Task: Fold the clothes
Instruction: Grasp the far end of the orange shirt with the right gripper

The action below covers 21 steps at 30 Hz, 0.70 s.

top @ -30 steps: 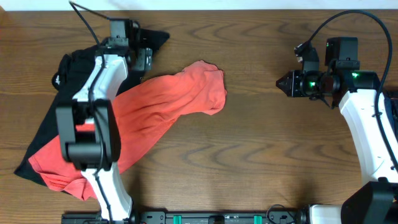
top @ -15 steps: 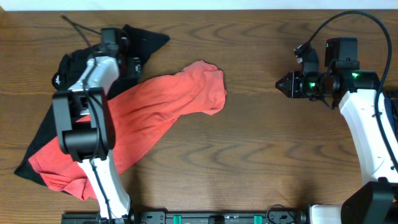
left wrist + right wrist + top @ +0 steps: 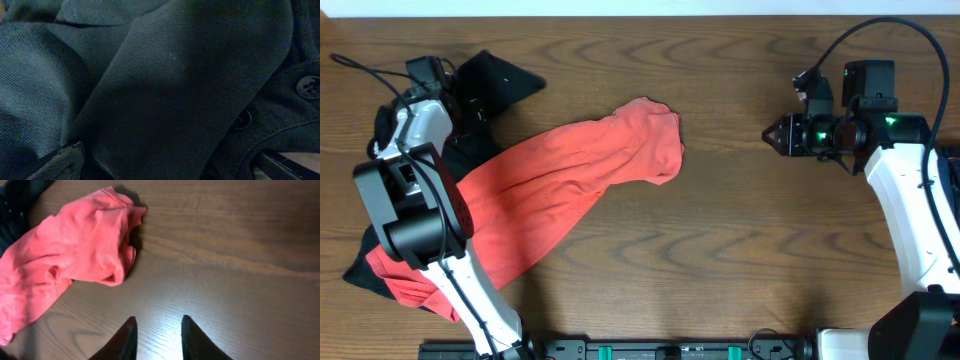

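Note:
The clothes lie in a pile at the left of the table. A coral-red T-shirt stretches diagonally from the centre toward the near left, and shows again in the right wrist view. A black shirt lies under it at the far left; its dark weave with buttons fills the left wrist view. My left gripper is down on this black shirt, open wide, with cloth lying between its fingers. My right gripper hovers over bare wood right of the T-shirt, open a little and empty.
The wooden table stretches between the arms. A black cable runs off the left wrist toward the far left edge. The white right arm stands along the right side.
My left gripper has swung left across the black shirt, and the shirt's far corner has shifted left with it. The right jaws have parted slightly. The coral-red T-shirt has stayed put.

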Motion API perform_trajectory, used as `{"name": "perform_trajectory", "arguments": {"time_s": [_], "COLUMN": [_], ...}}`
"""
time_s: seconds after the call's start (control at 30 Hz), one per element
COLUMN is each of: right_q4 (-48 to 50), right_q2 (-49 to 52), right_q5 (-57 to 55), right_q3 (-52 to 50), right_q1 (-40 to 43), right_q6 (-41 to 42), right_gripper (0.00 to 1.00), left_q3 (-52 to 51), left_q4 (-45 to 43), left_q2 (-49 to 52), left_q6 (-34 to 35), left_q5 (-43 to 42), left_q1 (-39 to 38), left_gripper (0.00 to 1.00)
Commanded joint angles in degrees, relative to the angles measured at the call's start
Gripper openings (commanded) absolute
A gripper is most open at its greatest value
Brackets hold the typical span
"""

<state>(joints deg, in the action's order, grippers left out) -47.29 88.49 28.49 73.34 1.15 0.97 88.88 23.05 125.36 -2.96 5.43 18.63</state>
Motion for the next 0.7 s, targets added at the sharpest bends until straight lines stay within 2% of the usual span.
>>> {"name": "perform_trajectory", "arguments": {"time_s": [0.0,0.07,0.2,0.37,0.47,0.6,0.67], "right_q4": [1.81,3.85,9.4,16.72,19.98,23.52,25.7], "right_q2": [-0.09,-0.09,0.7,6.51,11.67,18.82,22.1], "right_q5": [0.28,0.26,-4.09,-11.19,-13.14,-12.52,-9.4], "right_q3": [0.81,0.81,0.81,0.81,0.81,0.81,0.81], "right_q1": [-1.86,-3.58,-10.27,-18.84,-21.24,-21.92,-21.92], "right_q6": [-0.7,-0.63,-0.59,2.14,4.94,8.52,8.63], "right_gripper": [0.33,0.38,0.59,0.71,0.73,0.7,0.63], "left_q3": [4.5,6.86,10.43,10.54,10.54,10.51,10.51], "left_q4": [1.44,4.09,12.02,19.96,24.11,30.64,34.29], "left_q2": [-4.46,-7.58,-15.5,-26.49,-31.69,-36.57,-37.68], "left_q6": [0.04,0.11,5.03,7.41,8.26,9.31,9.33], "left_q5": [1.25,1.25,1.18,-1.2,-2.47,-3.37,-3.54], "left_q1": [-0.7,-1.05,-1.07,-1.09,-1.09,-1.09,-1.09], "left_gripper": [0.98,0.98,0.98,0.98,0.98,0.98,0.98]}}
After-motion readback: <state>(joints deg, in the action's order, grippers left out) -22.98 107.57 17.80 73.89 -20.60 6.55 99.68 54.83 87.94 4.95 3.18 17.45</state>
